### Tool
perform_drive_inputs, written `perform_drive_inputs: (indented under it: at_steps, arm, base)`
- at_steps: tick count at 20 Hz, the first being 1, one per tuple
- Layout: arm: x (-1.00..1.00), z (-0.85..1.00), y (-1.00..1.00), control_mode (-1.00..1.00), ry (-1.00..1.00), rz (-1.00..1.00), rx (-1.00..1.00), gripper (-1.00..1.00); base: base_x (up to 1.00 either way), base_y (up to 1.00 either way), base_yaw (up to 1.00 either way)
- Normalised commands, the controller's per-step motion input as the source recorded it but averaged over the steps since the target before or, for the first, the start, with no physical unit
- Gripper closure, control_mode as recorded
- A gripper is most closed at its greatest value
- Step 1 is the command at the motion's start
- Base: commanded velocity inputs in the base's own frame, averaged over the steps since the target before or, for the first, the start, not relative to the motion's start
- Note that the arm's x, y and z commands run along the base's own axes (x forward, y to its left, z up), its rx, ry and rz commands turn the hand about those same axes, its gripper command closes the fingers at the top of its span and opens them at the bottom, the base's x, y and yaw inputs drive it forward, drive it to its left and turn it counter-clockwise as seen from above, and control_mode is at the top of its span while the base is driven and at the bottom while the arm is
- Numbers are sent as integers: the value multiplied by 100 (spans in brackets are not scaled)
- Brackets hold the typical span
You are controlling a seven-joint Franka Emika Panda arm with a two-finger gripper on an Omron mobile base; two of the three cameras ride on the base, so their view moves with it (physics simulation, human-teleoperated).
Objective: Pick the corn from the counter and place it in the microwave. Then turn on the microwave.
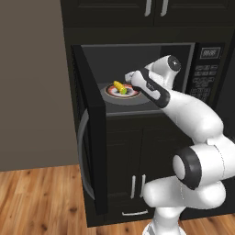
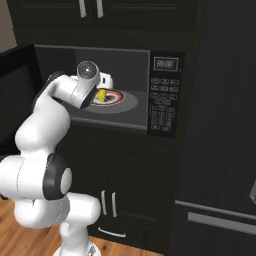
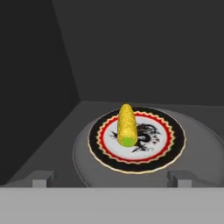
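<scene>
Fingers [image 3: 112, 178] are standing spread wide and holding nothing, their two tips showing low in the hand view with the corn [image 3: 127, 125] lying clear of them at twelve o'clock. That corn is resting on the red-ringed plate [image 3: 168, 146] inside the microwave [image 1: 137, 59], near the plate's middle and a little toward eleven o'clock, its green end pointing back at the hand. From the left base view the door [image 1: 89, 137] is hanging wide open at nine o'clock of the cavity, and the keypad [image 2: 161, 107] is sitting at three o'clock of the opening. Placing looks done, so the step in hand is likely getting the arm out and then closing up before starting the oven. To do it well, the hand should be drawing straight back toward six o'clock, keeping level so nothing is brushing the corn or nudging the plate, and clearing the cavity's edges fully before swinging toward the door. The door needs a push on its outer face, and it must latch before any button is pressed.
</scene>
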Motion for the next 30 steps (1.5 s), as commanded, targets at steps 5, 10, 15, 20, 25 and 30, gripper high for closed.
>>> perform_drive_inputs:
  at_steps: [5, 10, 15, 20, 25, 30]
  arm:
    - [-50, 20, 0, -100, 0, -2, 4, -100]
    - [-48, 22, 0, -100, 0, -5, 5, -100]
    - [-50, 19, -2, -100, 0, -7, 5, -100]
    - [-49, 18, -2, -100, 1, -8, 5, -100]
    - [-50, 17, -2, -100, 2, -7, 4, -100]
    - [-47, 19, -1, -100, 3, -6, 5, -100]
  base:
    - [0, 0, 0]
    - [0, 0, 0]
    - [0, 0, 0]
    - [0, 0, 0]
    - [0, 0, 0]
    - [0, 0, 0]
